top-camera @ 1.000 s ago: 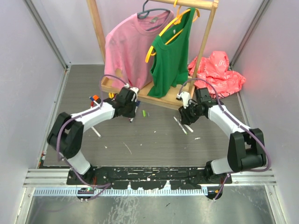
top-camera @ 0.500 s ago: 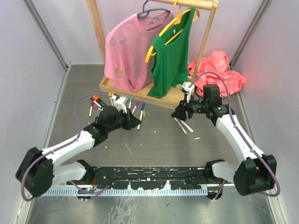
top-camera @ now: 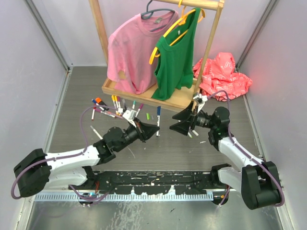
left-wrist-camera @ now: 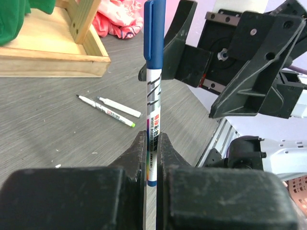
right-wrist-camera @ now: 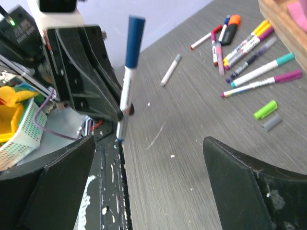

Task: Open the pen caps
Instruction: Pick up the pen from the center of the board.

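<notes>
now the left gripper (left-wrist-camera: pixel 152 139) is clamping a white plastic marker (left-wrist-camera: pixel 153 110) level, and the right gripper (top-camera: pixel 173 122), jaws gaping wide, is still clear of its blue plastic cap (left-wrist-camera: pixel 154 28).

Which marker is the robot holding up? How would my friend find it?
Look just in front of the wooden clothes rack, above the grey table. There the left end effector is clamped on a white marker with a blue cap. The other markers lie flat on the table, but this one is held level in the air, cap towards the rack.
</notes>
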Available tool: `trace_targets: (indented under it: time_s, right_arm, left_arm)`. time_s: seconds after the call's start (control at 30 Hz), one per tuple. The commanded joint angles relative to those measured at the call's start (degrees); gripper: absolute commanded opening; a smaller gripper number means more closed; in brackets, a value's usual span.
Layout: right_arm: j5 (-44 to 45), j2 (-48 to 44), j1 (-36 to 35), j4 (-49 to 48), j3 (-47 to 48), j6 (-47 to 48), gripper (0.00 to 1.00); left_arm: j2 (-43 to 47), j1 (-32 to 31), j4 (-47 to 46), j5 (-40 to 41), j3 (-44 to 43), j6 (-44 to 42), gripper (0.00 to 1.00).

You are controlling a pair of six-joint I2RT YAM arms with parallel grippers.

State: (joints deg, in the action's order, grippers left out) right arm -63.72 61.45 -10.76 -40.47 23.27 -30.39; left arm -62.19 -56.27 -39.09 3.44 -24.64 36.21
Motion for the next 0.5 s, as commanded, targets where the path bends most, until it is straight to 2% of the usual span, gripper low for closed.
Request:
trace_targets:
  time_s: [0.0,0.23,0.47]
  right_arm:
    - [0.4,-0.9,0.3,-9.6,2.6,-8.6,1.0]
    - [2.6,-0.6,-0.7,-9.3,2.1,-11.1,0.98]
    - [4.2,0.0,-2.0,-8.0,1.7,-9.9,0.88]
  left_arm:
    - [-2.7,-3.9,-11.5,10.3,-0.7,-3.4,0.0]
    - [-7.6,-8.4,-15.6,16.1,-3.1,-5.8,0.0]
    - [-13.5,-11.8,-16.7,19.3,-6.5,-6.8,0.0]
